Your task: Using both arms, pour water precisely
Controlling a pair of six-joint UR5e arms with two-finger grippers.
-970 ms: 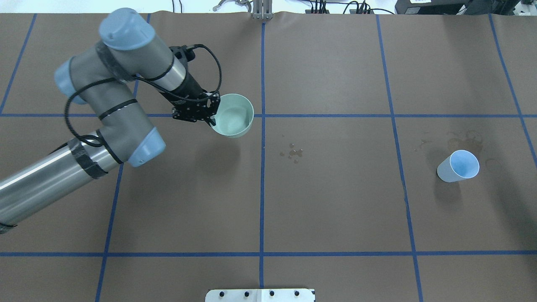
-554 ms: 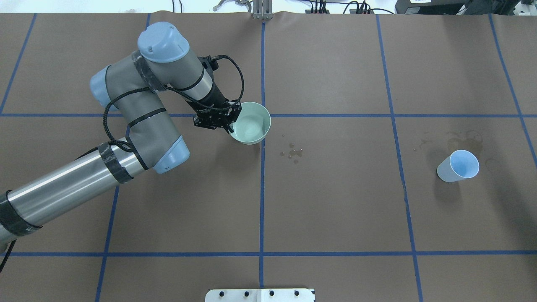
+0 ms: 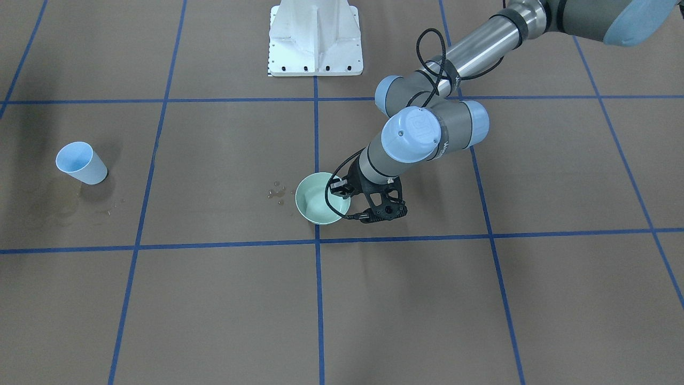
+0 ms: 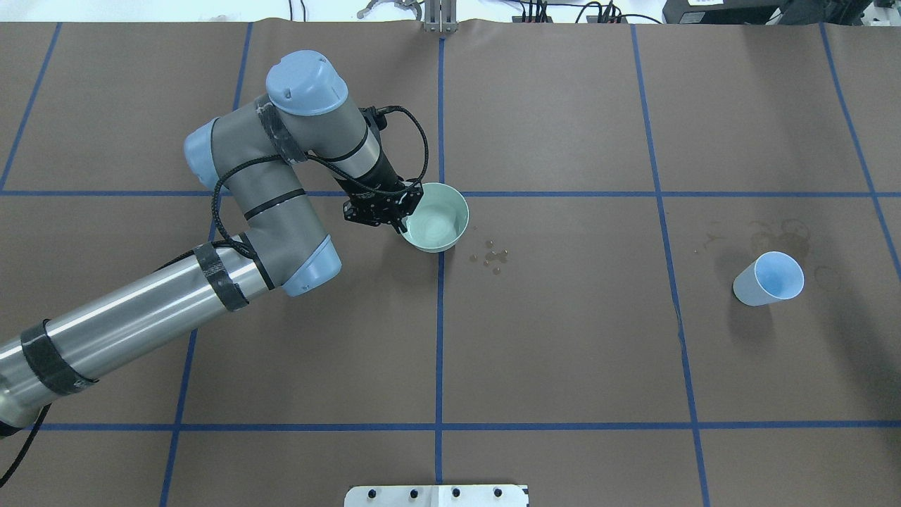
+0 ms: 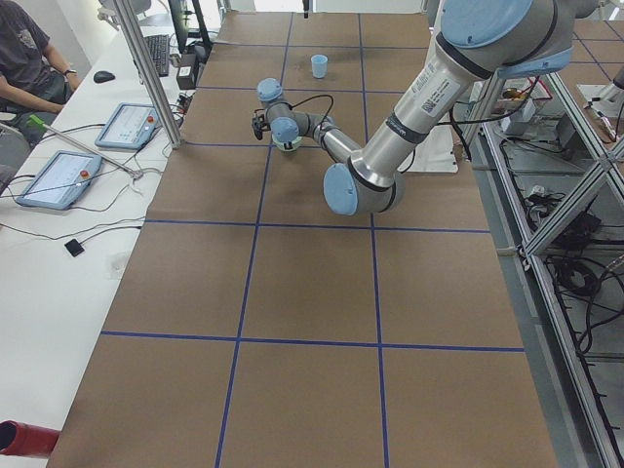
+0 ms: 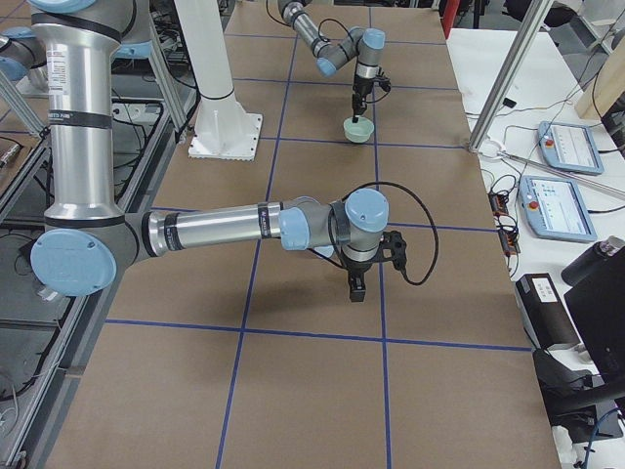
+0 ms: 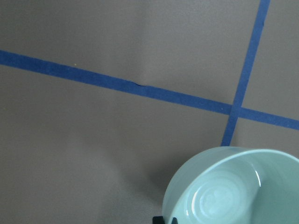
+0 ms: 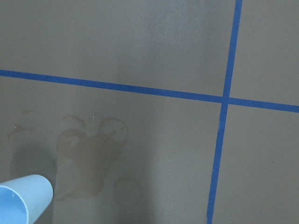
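Note:
My left gripper [image 4: 407, 217] is shut on the near rim of a mint green bowl [image 4: 440, 220], holding it over the centre tape line, low over the table. I cannot tell if the bowl touches the paper. The water [image 7: 217, 200] shows as faint ripples and glints on the bowl's bottom. In the front view the same left gripper [image 3: 342, 193] grips the bowl [image 3: 318, 202]. A light blue cup [image 4: 769, 279] stands upright at the right, also seen as the cup [image 8: 23, 200] in the right wrist view. My right gripper [image 6: 355, 291] points down near the table; I cannot tell whether it is open or shut.
Small drops [image 4: 493, 257] lie on the brown paper just right of the bowl. Dried water stains [image 4: 774, 232] ring the spot behind the cup. The white pedestal base [image 3: 315, 37] stands at the robot's edge. A person [image 5: 24, 58] sits at the side table with tablets.
My left arm has swung to the right with the bowl, carrying it from left of the centre tape line onto that line. The cup has not moved.

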